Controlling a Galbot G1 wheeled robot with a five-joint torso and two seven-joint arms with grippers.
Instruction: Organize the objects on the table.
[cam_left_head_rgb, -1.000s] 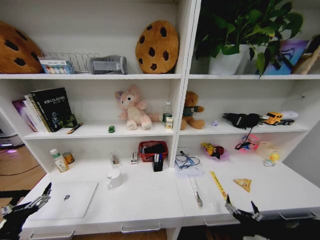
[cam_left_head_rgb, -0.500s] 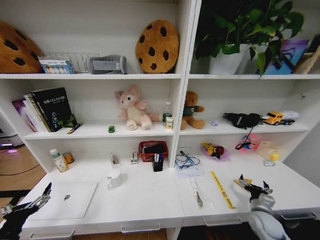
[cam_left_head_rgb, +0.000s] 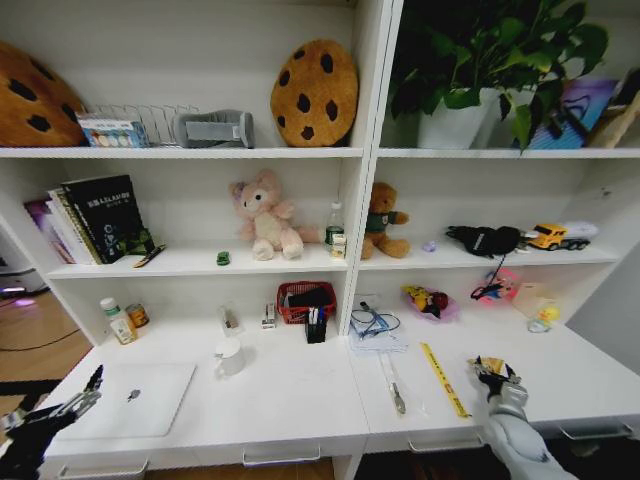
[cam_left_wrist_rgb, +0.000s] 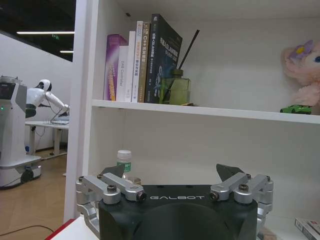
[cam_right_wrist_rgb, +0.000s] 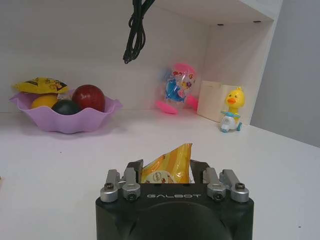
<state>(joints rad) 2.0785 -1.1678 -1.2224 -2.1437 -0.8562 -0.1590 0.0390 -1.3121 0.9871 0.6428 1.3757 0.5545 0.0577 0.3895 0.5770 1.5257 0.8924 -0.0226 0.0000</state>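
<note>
- Head view: the right gripper (cam_left_head_rgb: 492, 369) is at the yellow snack packet (cam_left_head_rgb: 489, 366) on the white table (cam_left_head_rgb: 290, 400), right of the yellow ruler (cam_left_head_rgb: 443, 379); whether it has the packet clamped can't be told from up here.
- Head view: the left gripper (cam_left_head_rgb: 88, 390) is raised well above the front left corner of the table, just off the left edge of the closed silver laptop (cam_left_head_rgb: 133, 398), fingers spread and holding nothing.
- Head view: a white mug (cam_left_head_rgb: 229, 357) stands right of the laptop; behind it, a red basket (cam_left_head_rgb: 305, 301) and a black pen holder (cam_left_head_rgb: 316, 325) sit at the back of the table.
- Head view: a pen-like tool (cam_left_head_rgb: 393, 388) lies just left of the ruler, with glasses (cam_left_head_rgb: 372, 322) on papers behind it.
- Head view: the tiny green toy (cam_left_head_rgb: 223, 258) is on the shelf above the table, left of the pink plush.
- Left wrist view: the left gripper (cam_left_wrist_rgb: 177, 176) stands wide open and empty, facing the shelf unit; books (cam_left_wrist_rgb: 142, 62) are on the shelf above, and the green toy car (cam_left_wrist_rgb: 296, 109) sits near the pink plush (cam_left_wrist_rgb: 304, 72).
- Right wrist view: the right gripper (cam_right_wrist_rgb: 166, 171) has its fingers on either side of the yellow snack packet (cam_right_wrist_rgb: 167, 167), closing on it.
- Right wrist view: beyond the packet, a purple bowl (cam_right_wrist_rgb: 65, 119) of fruit is on the table, with a yellow duck toy (cam_right_wrist_rgb: 231, 110) off to the other side.
</note>
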